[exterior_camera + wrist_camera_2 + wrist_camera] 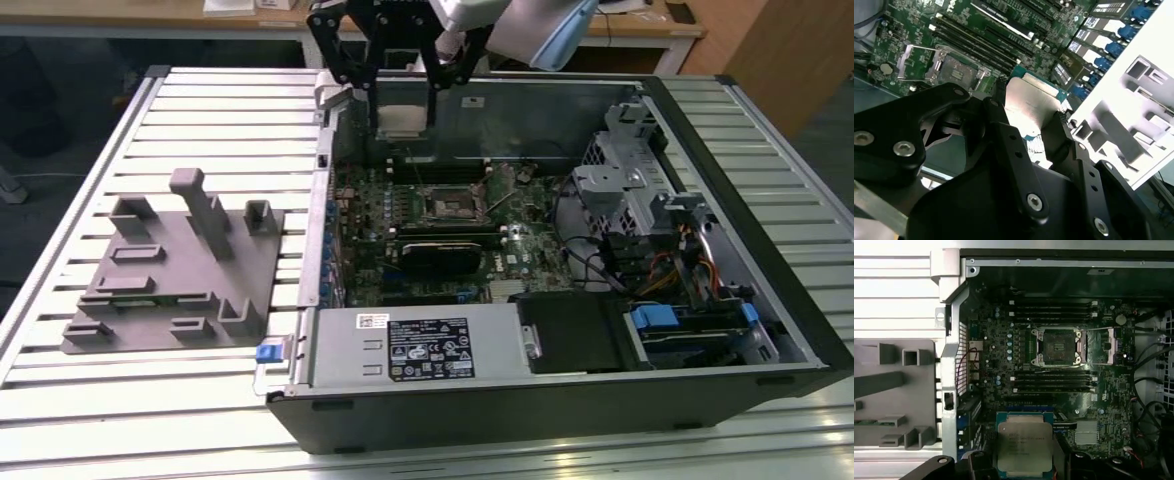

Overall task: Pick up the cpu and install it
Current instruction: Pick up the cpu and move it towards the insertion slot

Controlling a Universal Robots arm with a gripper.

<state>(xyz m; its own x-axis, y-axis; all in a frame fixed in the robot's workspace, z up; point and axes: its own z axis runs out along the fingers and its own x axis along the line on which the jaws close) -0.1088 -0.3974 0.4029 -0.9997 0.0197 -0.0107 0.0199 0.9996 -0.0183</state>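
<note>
My gripper (pixel 403 100) hangs above the back left corner of the open computer case (pixel 747 330), shut on the cpu (pixel 403 120). The cpu is a thin square chip with a silver metal top, held by its edges between the two black fingers in both wrist views (pixel 1029 100) (pixel 1024 445). The motherboard socket (pixel 447 207) lies open below, with its metal frame around a dark square (pixel 1060 346) (pixel 954 70). The cpu is well above the board and off to one side of the socket.
A grey moulded fixture (pixel 174 260) lies on the slatted table at the exterior view's left. Inside the case are a black block (pixel 447 250) just in front of the socket, the power supply (pixel 427 345), and drive cages with cables (pixel 654 230).
</note>
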